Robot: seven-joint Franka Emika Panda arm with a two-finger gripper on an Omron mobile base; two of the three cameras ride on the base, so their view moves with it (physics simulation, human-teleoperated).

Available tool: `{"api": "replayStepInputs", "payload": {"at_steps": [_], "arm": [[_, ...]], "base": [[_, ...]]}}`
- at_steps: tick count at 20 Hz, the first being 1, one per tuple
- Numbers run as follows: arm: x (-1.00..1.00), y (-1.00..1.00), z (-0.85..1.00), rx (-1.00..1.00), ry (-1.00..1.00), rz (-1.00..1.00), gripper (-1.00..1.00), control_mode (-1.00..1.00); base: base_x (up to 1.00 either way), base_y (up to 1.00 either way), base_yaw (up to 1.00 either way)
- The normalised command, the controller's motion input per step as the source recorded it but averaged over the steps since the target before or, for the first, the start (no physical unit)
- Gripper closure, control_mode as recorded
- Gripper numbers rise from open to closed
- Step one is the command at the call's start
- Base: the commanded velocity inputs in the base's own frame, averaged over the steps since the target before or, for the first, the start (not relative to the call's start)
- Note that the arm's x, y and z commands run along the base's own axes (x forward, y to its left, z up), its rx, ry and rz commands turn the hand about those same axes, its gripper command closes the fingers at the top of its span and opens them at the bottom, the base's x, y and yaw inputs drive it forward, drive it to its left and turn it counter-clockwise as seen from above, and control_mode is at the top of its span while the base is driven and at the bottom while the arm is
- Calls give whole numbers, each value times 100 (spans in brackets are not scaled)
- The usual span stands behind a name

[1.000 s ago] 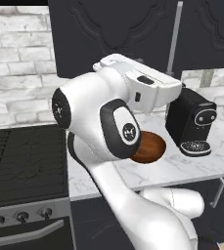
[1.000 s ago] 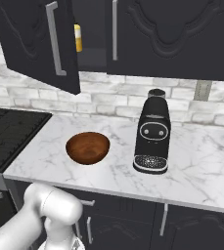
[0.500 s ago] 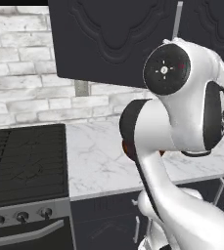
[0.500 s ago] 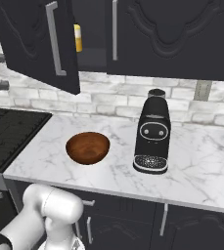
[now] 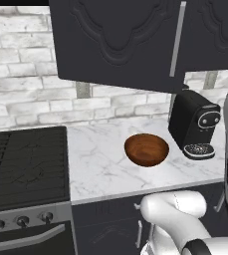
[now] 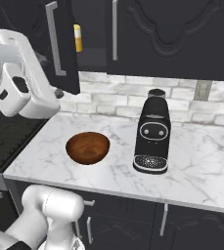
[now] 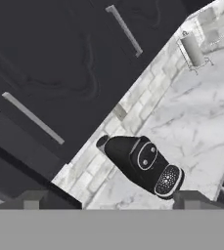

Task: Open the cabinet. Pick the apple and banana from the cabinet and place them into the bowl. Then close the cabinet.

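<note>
With our gripper (image 7: 106, 197) spread wide and empty beside the swung-open left door (image 6: 59, 41) of the cabinet (image 6: 152, 34), we judge the upright yellow bottle on its shelf lies up and rightward, above the bowl (image 6: 87, 147).

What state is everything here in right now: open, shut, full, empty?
Matte black wall cabinet: left door swung open, right door shut.
Yellow bottle: inside the cabinet.
Reddish-brown wooden bowl: empty, upright on the marble counter.
Two-finger gripper: open, holding nothing.
</note>
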Motion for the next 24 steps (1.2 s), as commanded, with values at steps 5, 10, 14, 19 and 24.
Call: {"api": "replayStepInputs", "payload": {"at_steps": [5, 10, 14, 19, 24], "arm": [[-3, -22, -26, 19, -2, 47, -100, -100], [0, 4, -32, 11, -6, 34, -100, -100], [4, 23, -36, 1, -7, 25, -100, -100], [23, 7, -5, 6, -1, 21, -100, -100], [35, 0, 0, 9, 0, 20, -100, -100]], "base": [[0, 0, 0], [0, 0, 0], [0, 0, 0], [0, 0, 0], [0, 0, 0]]}}
